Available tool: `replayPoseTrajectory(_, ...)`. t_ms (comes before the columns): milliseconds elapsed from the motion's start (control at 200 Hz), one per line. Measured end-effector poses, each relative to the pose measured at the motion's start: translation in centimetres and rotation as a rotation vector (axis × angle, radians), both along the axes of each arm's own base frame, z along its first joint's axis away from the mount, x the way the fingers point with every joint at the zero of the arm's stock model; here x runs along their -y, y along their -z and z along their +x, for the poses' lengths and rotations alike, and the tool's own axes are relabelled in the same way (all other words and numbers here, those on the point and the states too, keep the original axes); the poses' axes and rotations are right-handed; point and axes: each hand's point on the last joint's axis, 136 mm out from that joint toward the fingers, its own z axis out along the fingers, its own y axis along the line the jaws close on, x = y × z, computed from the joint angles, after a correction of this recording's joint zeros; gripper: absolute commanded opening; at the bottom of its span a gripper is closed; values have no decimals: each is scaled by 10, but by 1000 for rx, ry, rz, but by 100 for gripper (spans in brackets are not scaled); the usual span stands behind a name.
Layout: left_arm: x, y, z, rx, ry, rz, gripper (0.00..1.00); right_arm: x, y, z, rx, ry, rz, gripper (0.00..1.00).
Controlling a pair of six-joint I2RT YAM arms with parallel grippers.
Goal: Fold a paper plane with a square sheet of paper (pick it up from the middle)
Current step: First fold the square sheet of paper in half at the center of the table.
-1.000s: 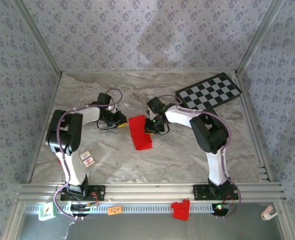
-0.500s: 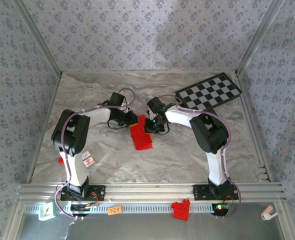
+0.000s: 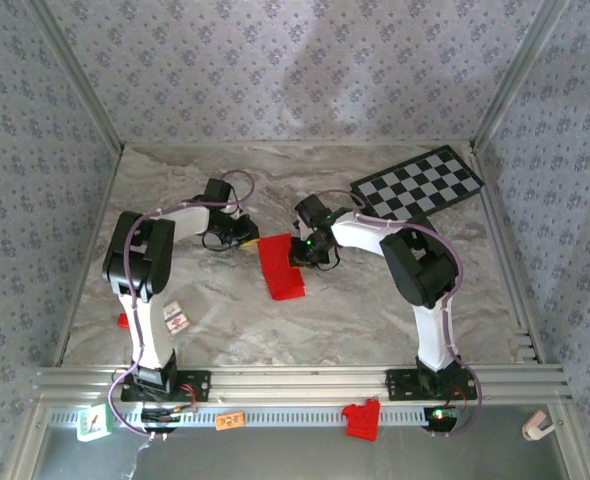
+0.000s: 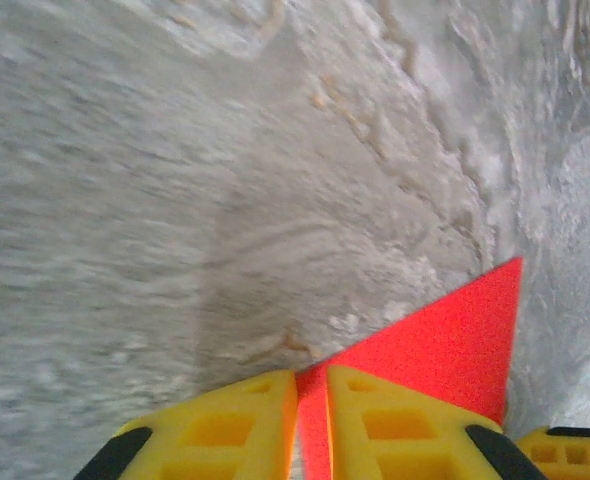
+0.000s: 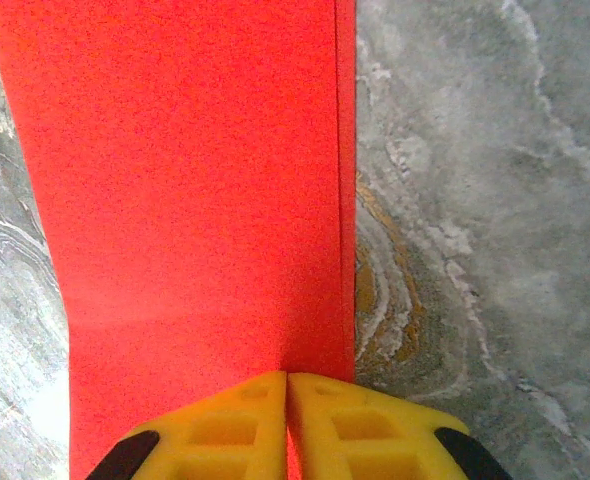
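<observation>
While nearly closed, left gripper point(image 4: 311, 378) and right gripper point(image 5: 287, 380) atop paper point(image 5: 195, 150)

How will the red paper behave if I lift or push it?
Probably floppy and very light: the red paper is a thin folded sheet lying flat. Likely to slide on the smooth marble table when pushed unless pinned. Its creases may spring open if lifted by one layer.
</observation>
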Motion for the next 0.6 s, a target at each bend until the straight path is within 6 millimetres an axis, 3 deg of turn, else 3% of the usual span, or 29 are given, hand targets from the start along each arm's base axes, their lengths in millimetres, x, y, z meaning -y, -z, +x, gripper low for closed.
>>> replayPoseTrajectory(180,-4,-7,1,0,-15,2,19,0,0,0,0,1,0,13)
replayPoseTrajectory(345,6,-48,-7,64,-42,-35,19,0,0,0,-5,15,2,13)
replayPoseTrajectory(455,29,-63,-29,72,-32,-91,19,0,1,-1,-8,36,11,13)
replayPoseTrajectory(600,55,-43,-69,-38,-7,-130,18,1,0,-1,-14,81,26,13)
